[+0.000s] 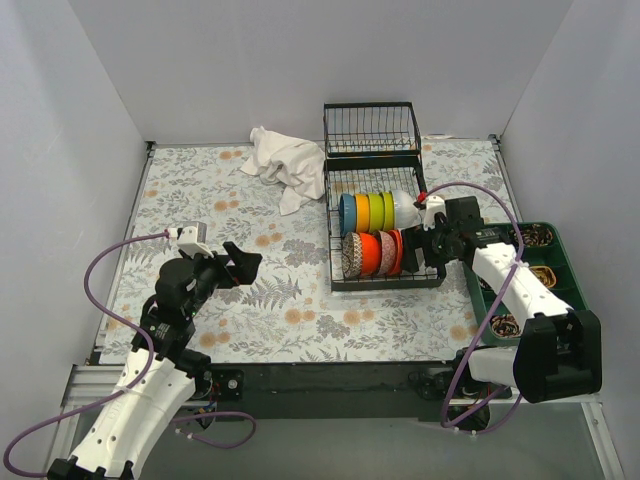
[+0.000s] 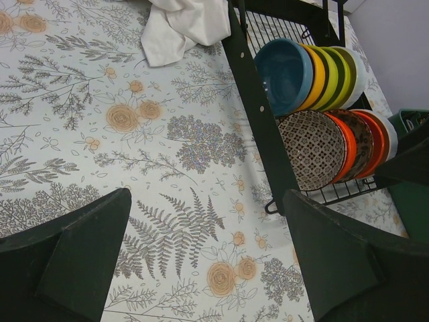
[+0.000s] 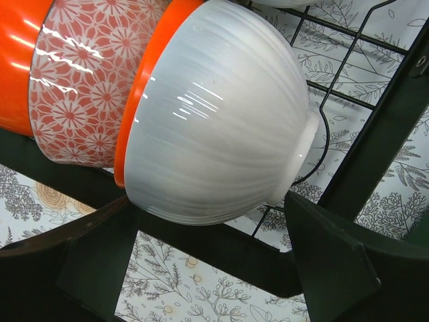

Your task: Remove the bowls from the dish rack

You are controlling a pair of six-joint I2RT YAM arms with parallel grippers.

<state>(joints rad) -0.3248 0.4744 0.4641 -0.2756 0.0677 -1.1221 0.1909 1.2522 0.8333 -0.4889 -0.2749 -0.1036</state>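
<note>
The black wire dish rack [image 1: 385, 285] stands at the right of the floral table. It holds two rows of bowls on edge: a back row from blue [image 1: 348, 211] to white [image 1: 405, 208], and a front row from a dark patterned bowl [image 1: 352, 255] to a white bowl [image 1: 408, 250]. My right gripper [image 1: 428, 243] is open at the rack's right side. In the right wrist view the white bowl [image 3: 221, 114] fills the frame just ahead of the gripper [image 3: 208, 265], beside a red flowered bowl [image 3: 87, 100]. My left gripper [image 1: 245, 262] is open and empty over the table, left of the rack [image 2: 258, 114].
A crumpled white cloth [image 1: 282, 160] lies at the back, left of the rack's raised wire basket [image 1: 370, 128]. A green compartment tray [image 1: 572, 262] with coiled loops stands to the right of the rack, under my right arm. White walls enclose the table.
</note>
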